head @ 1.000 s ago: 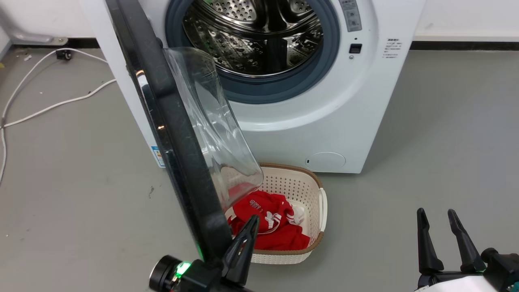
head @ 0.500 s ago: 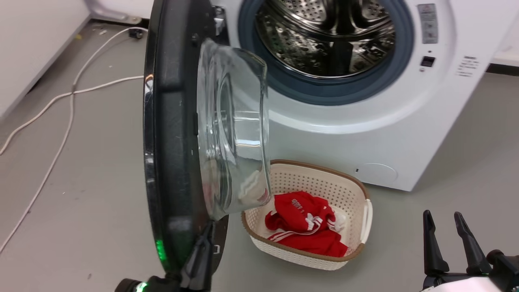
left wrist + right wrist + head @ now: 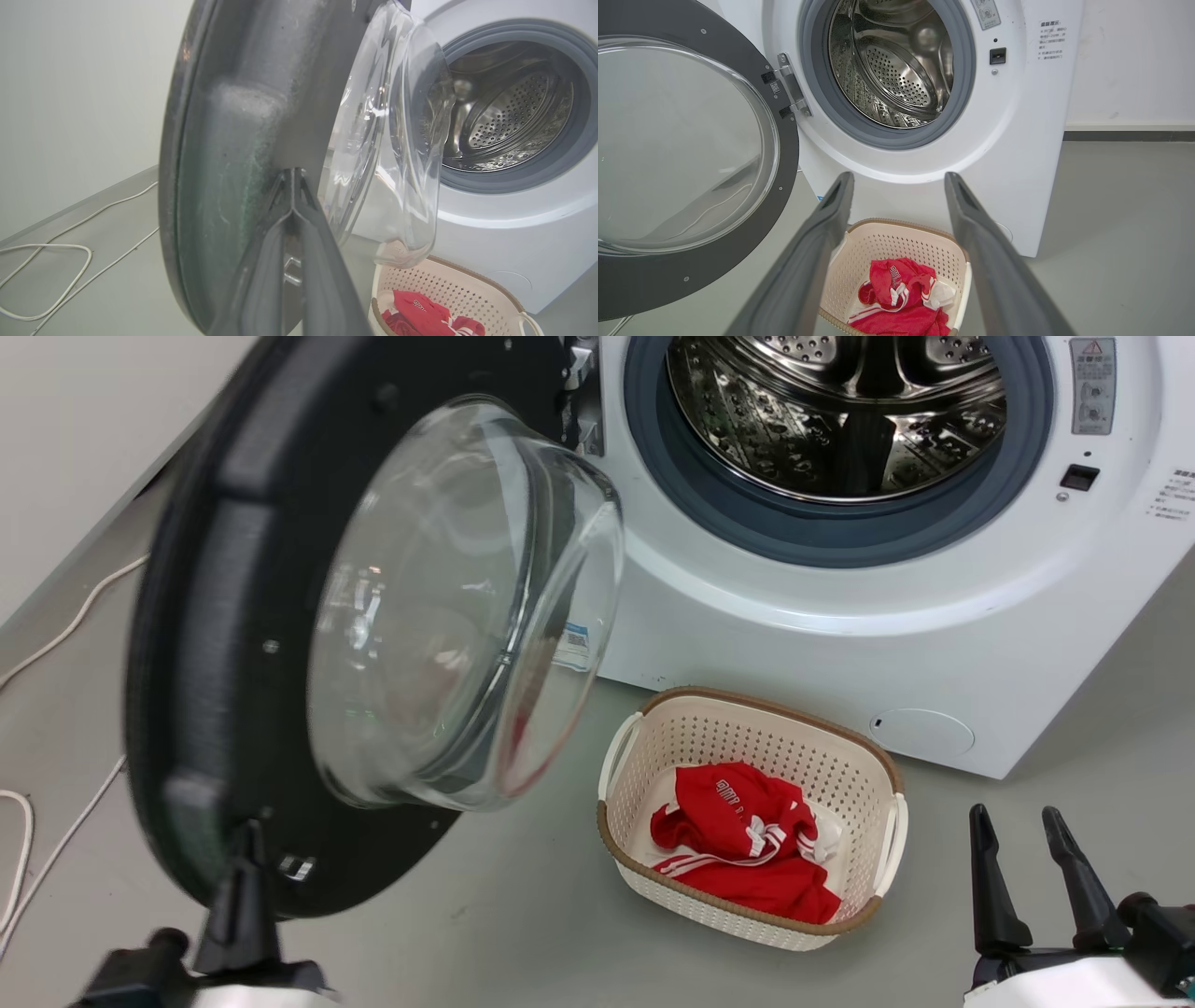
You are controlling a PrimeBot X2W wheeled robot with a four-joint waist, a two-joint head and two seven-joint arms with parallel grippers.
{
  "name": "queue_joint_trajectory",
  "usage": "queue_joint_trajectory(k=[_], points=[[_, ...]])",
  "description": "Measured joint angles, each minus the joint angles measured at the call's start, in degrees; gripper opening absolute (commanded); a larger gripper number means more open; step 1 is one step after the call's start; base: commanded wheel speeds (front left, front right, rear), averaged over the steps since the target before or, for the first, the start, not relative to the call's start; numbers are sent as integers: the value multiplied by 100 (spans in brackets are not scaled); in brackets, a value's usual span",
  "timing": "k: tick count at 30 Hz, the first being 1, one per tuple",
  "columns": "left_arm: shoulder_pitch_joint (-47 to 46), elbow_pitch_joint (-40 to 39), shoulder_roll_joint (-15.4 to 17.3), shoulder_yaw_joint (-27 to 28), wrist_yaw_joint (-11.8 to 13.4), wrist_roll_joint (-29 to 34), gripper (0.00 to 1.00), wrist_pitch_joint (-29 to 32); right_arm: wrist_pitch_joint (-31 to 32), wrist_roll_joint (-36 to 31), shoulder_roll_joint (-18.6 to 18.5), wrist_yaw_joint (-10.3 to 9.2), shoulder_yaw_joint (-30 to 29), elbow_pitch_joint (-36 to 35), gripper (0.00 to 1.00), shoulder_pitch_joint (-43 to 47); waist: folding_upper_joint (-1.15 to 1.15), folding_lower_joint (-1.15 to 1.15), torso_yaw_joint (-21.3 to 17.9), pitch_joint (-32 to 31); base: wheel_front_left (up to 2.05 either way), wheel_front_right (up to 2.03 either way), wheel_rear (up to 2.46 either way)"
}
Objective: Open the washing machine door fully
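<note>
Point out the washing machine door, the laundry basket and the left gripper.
washing machine door (image 3: 215, 644): head view, on the black inner frame left of the glass bowl.
laundry basket (image 3: 747, 737): head view, on the perforated back wall.
left gripper (image 3: 292, 175): left wrist view, where its fingertips meet.

Matt black plastic, clear glass: the washing machine door (image 3: 201, 616); shiny steel drum (image 3: 840, 420).

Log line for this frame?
door: wide open, drum exposed | left gripper: shut, tips at door inner face | right gripper: open, empty | basket: red garment inside
</note>
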Motion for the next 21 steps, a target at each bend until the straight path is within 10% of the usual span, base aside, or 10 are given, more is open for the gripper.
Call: queue_joint_trajectory(k=[21], points=[[-1886,2639,1356,1666,-735,-30,0,-9,153,-103,1,0,12,-276,100,-382,0,0,-461,791,0,0,0]])
